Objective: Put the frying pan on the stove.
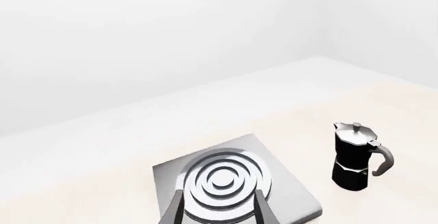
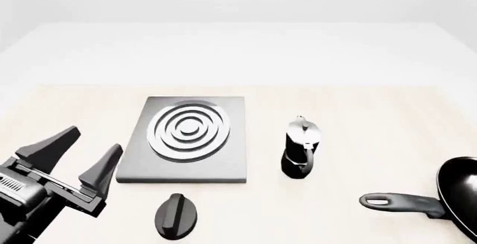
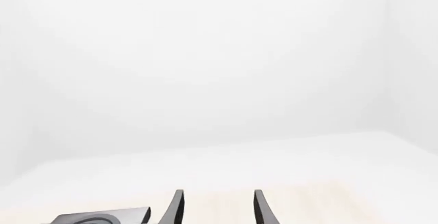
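Frying pan [image 2: 463, 191] lies on the table at the front view's right edge; both hands spread wide, holding nothing.

The frying pan [image 2: 463, 191] was round and black. It lay flat on the table at the right edge of the front view, partly cut off. Its long dark handle pointed left, with a slot at its end. The stove [image 2: 187, 138] was a flat grey square with silver rings, well apart from the pan.
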`<move>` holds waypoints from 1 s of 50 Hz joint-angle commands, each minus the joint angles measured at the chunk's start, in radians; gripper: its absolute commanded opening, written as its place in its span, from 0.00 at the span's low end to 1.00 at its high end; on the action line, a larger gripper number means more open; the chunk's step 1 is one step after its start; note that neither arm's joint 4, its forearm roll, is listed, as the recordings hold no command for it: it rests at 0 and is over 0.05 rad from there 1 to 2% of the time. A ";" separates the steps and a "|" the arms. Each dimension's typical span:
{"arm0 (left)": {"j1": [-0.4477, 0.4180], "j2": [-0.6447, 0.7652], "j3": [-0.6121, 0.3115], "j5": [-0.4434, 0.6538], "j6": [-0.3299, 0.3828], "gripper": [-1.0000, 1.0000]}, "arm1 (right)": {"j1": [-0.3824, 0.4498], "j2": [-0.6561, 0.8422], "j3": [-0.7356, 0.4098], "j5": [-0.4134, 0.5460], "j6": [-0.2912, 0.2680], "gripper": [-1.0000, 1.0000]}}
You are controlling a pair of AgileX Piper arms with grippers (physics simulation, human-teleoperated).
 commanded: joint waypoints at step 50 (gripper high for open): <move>-0.478 0.543 -0.404 -0.048 0.030 1.00 | 0.015 0.000 -0.507 0.280 0.046 1.00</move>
